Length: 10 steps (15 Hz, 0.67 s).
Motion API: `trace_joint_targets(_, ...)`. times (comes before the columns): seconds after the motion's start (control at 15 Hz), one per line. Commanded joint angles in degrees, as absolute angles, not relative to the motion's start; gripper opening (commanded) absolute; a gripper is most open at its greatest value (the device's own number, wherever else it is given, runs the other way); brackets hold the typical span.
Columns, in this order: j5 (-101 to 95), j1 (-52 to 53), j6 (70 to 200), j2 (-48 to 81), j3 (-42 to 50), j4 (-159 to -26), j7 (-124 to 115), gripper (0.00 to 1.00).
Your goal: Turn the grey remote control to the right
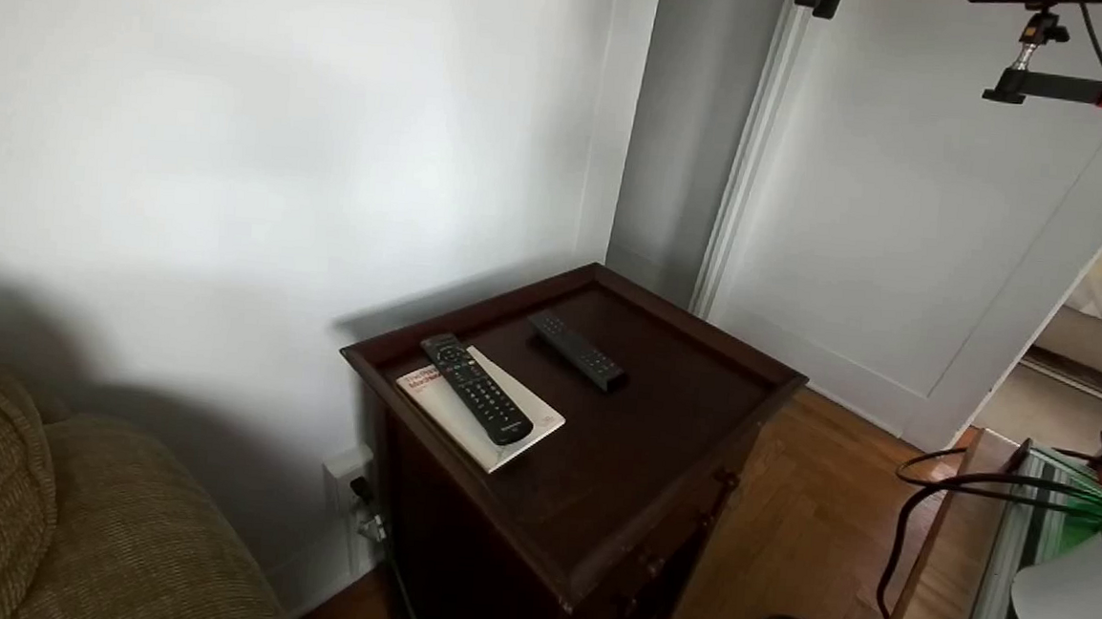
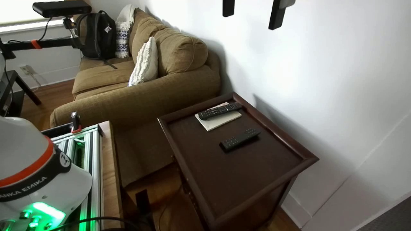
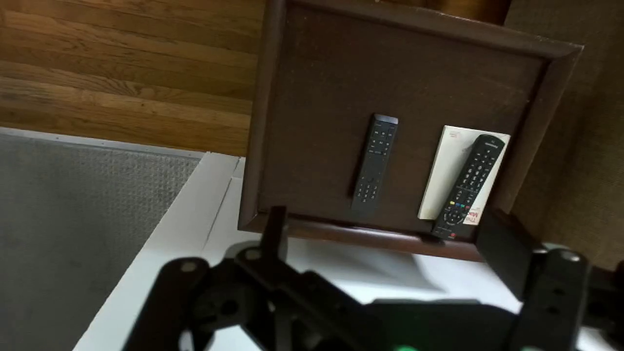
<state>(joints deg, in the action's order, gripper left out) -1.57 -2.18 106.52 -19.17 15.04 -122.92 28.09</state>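
Note:
The grey remote control (image 1: 579,352) lies flat near the middle of a dark brown side table (image 1: 677,432). It also shows in an exterior view (image 2: 240,140) and in the wrist view (image 3: 374,163), where it stands lengthwise with a slight tilt. My gripper is open and empty, high above the table. Its two fingers hang apart at the top edge in an exterior view (image 2: 252,21). In the wrist view my gripper (image 3: 390,219) has its fingers wide apart, with the wall and table rim visible between them. The remote is in full view and untouched.
A longer black remote (image 2: 220,110) lies on a white book (image 2: 224,121) beside the grey one. The table has a raised rim (image 3: 341,236). A white wall (image 2: 337,96) stands close behind it. A brown sofa (image 2: 144,89) stands beside the table.

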Motion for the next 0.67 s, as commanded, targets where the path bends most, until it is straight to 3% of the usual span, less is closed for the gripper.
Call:
trace_joint_targets(0.0, 1.3, -3.3, 111.3, -10.4, 14.6, -123.2, 24.7, 1.0)
trace_joint_targets(0.6, 12.4, -3.0, 136.5, 14.6, 6.4, -122.8, 16.9, 1.0)
